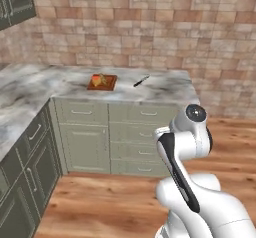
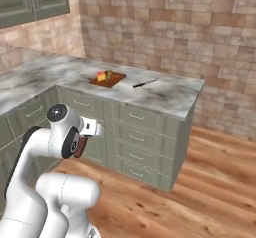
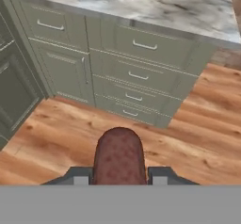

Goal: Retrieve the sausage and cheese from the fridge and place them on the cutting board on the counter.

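Claw (image 3: 119, 175) pinching sausage (image 3: 119, 156) btwn tips, cheese (image 1: 98, 80) on cutting board (image 1: 109, 85), well apart across counter (image 1: 165, 88)

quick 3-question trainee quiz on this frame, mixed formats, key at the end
1. True or false: the fingers are shut on the sausage.
2. What already lies on the cutting board? A) the cheese B) a knife C) nothing
3. Fill in: the black knife lies on the counter to the ____ of the board, as the left base view shows it.

Key: 1 true, the dark red sausage sits clamped between the fingers in the hand view. 2 A. 3 right, apart from the board.
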